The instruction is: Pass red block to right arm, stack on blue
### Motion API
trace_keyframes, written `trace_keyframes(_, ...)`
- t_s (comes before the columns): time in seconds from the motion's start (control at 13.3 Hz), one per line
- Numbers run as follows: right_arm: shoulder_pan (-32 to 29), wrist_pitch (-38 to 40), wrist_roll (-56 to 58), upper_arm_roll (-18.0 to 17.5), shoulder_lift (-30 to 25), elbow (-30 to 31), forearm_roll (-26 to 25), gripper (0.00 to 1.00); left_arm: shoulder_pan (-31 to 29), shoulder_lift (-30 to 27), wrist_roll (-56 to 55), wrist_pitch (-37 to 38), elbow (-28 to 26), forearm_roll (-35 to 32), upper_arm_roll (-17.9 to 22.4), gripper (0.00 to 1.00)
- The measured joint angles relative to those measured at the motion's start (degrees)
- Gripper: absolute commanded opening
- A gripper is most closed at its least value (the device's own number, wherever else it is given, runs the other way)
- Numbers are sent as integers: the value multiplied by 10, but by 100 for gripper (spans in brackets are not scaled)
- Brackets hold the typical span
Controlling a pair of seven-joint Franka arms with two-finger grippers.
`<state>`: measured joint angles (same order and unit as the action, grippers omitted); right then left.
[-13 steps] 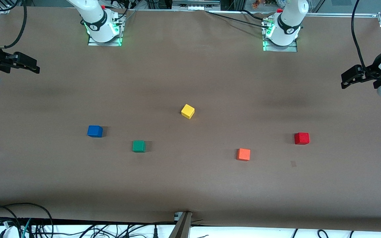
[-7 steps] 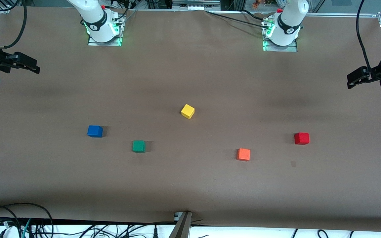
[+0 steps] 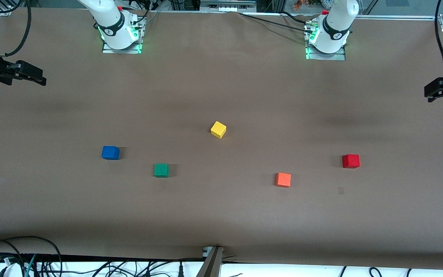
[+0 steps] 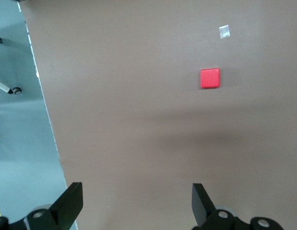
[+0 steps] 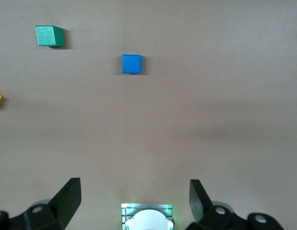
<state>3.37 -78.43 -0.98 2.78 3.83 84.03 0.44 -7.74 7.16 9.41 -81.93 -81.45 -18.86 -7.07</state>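
The red block (image 3: pixel 350 161) sits on the brown table toward the left arm's end; it also shows in the left wrist view (image 4: pixel 209 78). The blue block (image 3: pixel 110 152) sits toward the right arm's end and shows in the right wrist view (image 5: pixel 131 63). My left gripper (image 3: pixel 435 89) hangs over the table's edge at the left arm's end, well apart from the red block; in its own view it (image 4: pixel 137 196) is open and empty. My right gripper (image 3: pixel 33 75) waits over the table's edge at the right arm's end, and in its own view it (image 5: pixel 134 191) is open and empty.
A green block (image 3: pixel 161 170) lies beside the blue one, slightly nearer the front camera. A yellow block (image 3: pixel 218 129) sits mid-table. An orange block (image 3: pixel 283 179) lies beside the red one. A small tape patch (image 3: pixel 341 190) marks the table. Cables run along the front edge.
My left gripper has moved outward toward the left arm's end of the table, away from the red block. The right arm and all blocks have not moved.
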Motion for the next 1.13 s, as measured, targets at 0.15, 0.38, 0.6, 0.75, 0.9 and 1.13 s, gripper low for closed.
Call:
trace_keyframes(0.15,0,0,0,0,0,0,0,100,-31,1,53,0,0,0,2,100)
trace_keyframes(0.38,0,0,0,0,0,0,0,100,-65,10,120,-1,0,0,3,100)
trace_keyframes(0.6,0,0,0,0,0,0,0,100,-62,23,128,-1,-1,16,-7,100)
trace_keyframes(0.75,0,0,0,0,0,0,0,100,-60,42,128,-1,-3,21,-11,100)
trace_keyframes(0.9,0,0,0,0,0,0,0,100,-68,57,133,-13,-9,23,-10,100)
trace_keyframes(1.13,0,0,0,0,0,0,0,100,-95,59,183,-24,-13,40,-8,100)
